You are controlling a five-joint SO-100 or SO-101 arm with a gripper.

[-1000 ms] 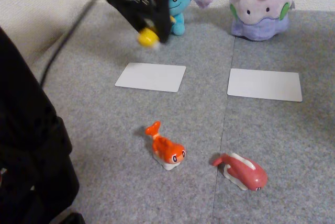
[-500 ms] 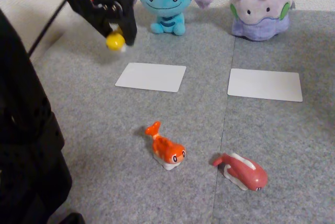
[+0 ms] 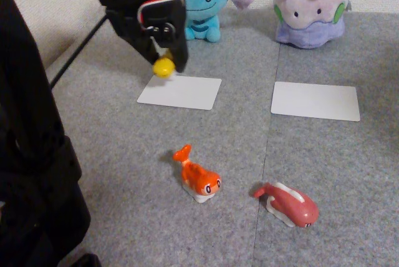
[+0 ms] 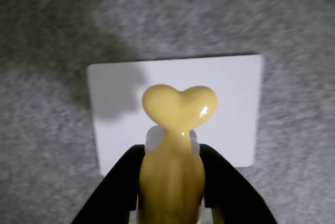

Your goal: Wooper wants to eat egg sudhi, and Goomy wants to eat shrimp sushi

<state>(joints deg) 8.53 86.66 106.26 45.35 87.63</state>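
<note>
My gripper is shut on the yellow egg sudhi, which hangs just above the left end of the left white card. In the wrist view the egg sudhi points its forked tail forward between my black fingers, over the same card. Light-blue Wooper sits behind that card, partly hidden by my arm. Lilac Goomy sits at the back right. The orange shrimp sushi lies on the grey carpet in front.
A second white card lies in front of Goomy. A pinkish-red fish toy rests right of the shrimp sushi. The arm's black base fills the left edge, and a black cable hangs from the arm.
My gripper, still holding the egg sudhi, swung left away from Wooper, then came back right and down over the left card's edge. The toys on the carpet have not moved.
</note>
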